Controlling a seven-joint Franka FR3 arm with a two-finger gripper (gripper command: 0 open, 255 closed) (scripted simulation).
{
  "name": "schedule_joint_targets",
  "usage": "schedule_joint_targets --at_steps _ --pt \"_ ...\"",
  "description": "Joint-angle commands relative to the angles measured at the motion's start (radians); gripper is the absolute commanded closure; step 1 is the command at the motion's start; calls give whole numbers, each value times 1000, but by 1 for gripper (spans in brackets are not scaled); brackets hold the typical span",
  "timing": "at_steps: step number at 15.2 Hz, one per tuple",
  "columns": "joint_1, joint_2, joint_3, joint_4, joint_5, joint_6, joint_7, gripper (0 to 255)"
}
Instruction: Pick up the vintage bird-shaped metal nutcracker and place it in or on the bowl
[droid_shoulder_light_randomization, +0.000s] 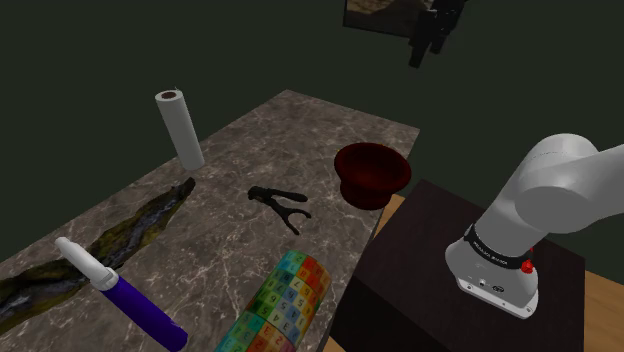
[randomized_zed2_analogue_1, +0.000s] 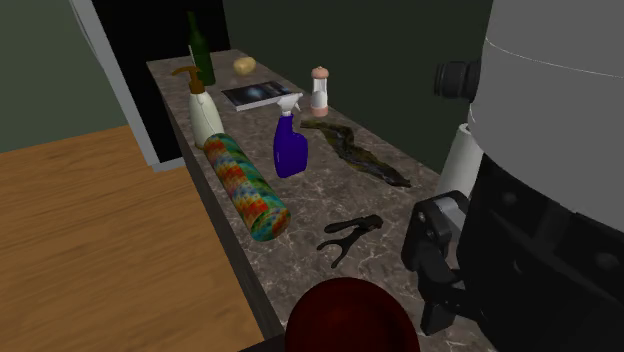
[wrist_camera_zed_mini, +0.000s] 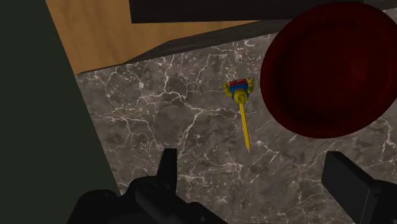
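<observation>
The nutcracker (droid_shoulder_light_randomization: 278, 205), a small dark two-armed tool, lies flat in the middle of the marble counter (droid_shoulder_light_randomization: 230, 160). It also lies on the counter in the second exterior view (randomized_zed2_analogue_1: 348, 236), between the bowl and a colourful roll. The dark red bowl (droid_shoulder_light_randomization: 372, 172) stands near the counter's end by the stand. My gripper (droid_shoulder_light_randomization: 420, 52) hangs high above the bowl's side of the counter, far from the nutcracker. In the wrist view the gripper (wrist_camera_zed_mini: 257, 181) is open with nothing between its fingers (wrist_camera_zed_mini: 168, 168), and the bowl (wrist_camera_zed_mini: 331, 67) lies below and ahead of it.
A paper towel roll (droid_shoulder_light_randomization: 180, 127), a long dark gnarled piece (droid_shoulder_light_randomization: 130, 235), a purple spray bottle (droid_shoulder_light_randomization: 125, 295) and a colourful roll (droid_shoulder_light_randomization: 280, 305) share the counter. Near the bowl lies a small yellow and blue toy (wrist_camera_zed_mini: 242, 105). Bottles (randomized_zed2_analogue_1: 205, 110) and a book (randomized_zed2_analogue_1: 262, 95) stand further along.
</observation>
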Motion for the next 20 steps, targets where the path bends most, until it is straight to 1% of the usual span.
schedule_joint_targets --at_steps 1,6,11,16,20 --pt "0 0 0 0 0 0 0 0" --pt "35 60 59 -60 61 114 65 0" --pt "70 147 122 -94 117 232 126 0" --pt "102 258 186 -99 162 353 184 0" --pt "124 364 237 -83 186 446 230 0"
